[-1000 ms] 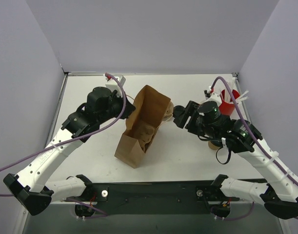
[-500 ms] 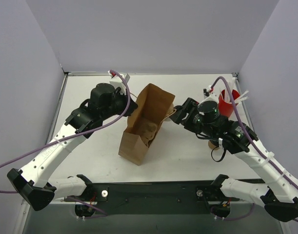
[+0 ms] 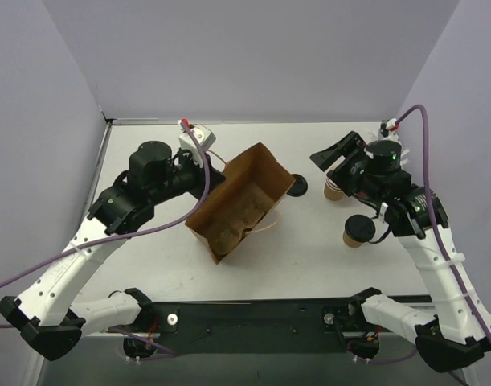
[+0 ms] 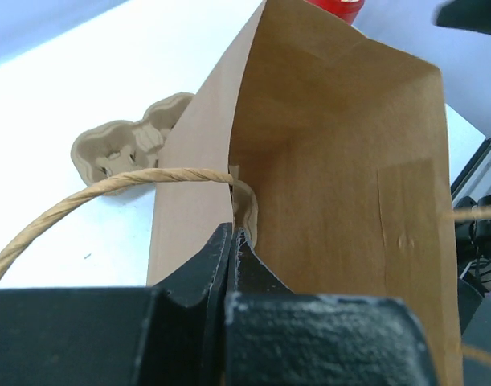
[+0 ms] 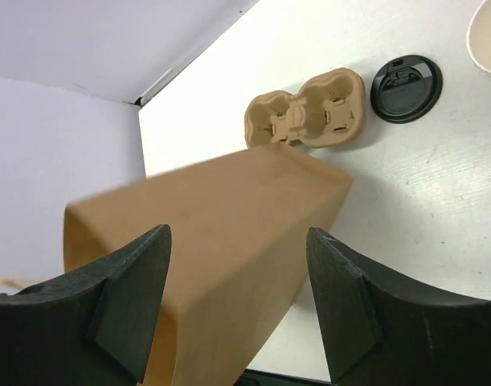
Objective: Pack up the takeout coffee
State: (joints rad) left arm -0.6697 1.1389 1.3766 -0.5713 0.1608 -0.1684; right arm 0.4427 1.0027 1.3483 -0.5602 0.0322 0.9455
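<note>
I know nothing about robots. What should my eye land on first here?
A brown paper bag sits tilted in the middle, its mouth gaping, with the left gripper pinched shut on its rim beside a twine handle. The right gripper hangs open off to the right. Near it stands the lidded takeout coffee, outside the bag, and a loose black lid lies beside the bag.

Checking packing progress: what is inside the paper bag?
A molded pulp cup carrier shows inside the paper bag; in the wrist view its bottom is hidden behind the left gripper. The takeout coffee stands outside, on the table.
</note>
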